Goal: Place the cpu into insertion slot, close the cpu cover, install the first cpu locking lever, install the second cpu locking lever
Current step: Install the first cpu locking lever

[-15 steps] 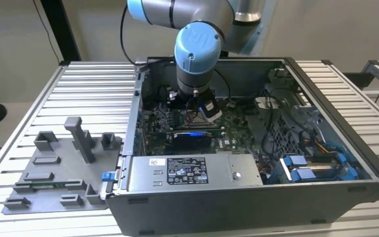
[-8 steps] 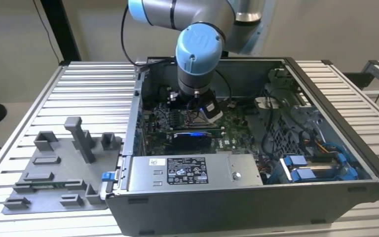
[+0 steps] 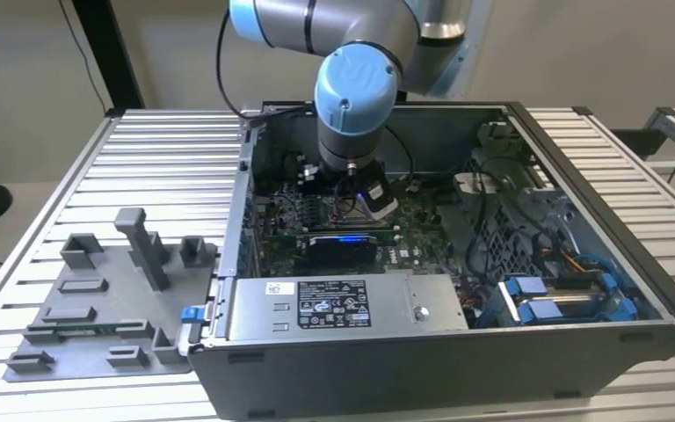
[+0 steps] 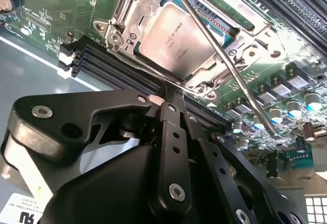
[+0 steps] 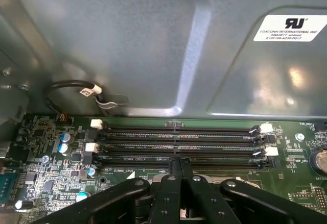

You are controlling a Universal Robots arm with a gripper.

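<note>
The cpu (image 4: 176,40) lies flat in the insertion slot (image 4: 104,27), its silvery top showing through the cut-out of the cpu cover (image 4: 145,9), which lies down over it. One thin metal locking lever (image 4: 225,63) runs slanting across the socket corner. A second thin lever (image 4: 138,66) lies along the socket edge nearest the fingers. My gripper (image 4: 171,89) is shut with nothing between its fingers, and its tips sit right at that near edge. In the first wrist view the gripper (image 5: 179,164) is over the memory slots. In the exterior view the gripper (image 3: 358,195) reaches down into the computer case.
Long black memory slots (image 5: 179,142) lie beside the socket. The case wall (image 5: 127,45) and a looped cable (image 5: 76,89) stand behind them. A power supply box (image 3: 326,303) fills the case front. A grey fixture tray (image 3: 103,299) sits on the table at the exterior view's left.
</note>
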